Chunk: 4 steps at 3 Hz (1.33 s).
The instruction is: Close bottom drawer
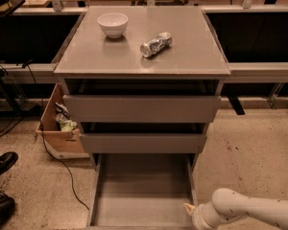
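Sitting beside the flat grey tray of the bottom drawer, the tool is open.

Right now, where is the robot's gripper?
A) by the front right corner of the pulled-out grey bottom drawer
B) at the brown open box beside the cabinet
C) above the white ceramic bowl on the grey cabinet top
A: the gripper sits low at the front right corner of the open bottom drawer, well away from the white bowl and the brown box.

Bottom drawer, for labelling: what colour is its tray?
Grey bottom drawer, camera view; gripper by its front-right corner.
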Each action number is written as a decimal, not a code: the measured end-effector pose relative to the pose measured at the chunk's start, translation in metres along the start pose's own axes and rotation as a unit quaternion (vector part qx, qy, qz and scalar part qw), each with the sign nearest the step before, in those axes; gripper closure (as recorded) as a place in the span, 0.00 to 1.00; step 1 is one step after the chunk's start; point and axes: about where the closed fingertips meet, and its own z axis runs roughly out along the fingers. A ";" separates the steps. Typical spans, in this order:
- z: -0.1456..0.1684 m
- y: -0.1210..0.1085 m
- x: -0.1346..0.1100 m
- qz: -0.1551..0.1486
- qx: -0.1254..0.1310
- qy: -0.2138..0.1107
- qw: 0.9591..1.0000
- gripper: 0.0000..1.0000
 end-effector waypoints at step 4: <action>0.114 -0.035 -0.006 -0.024 0.045 -0.049 0.997 0.00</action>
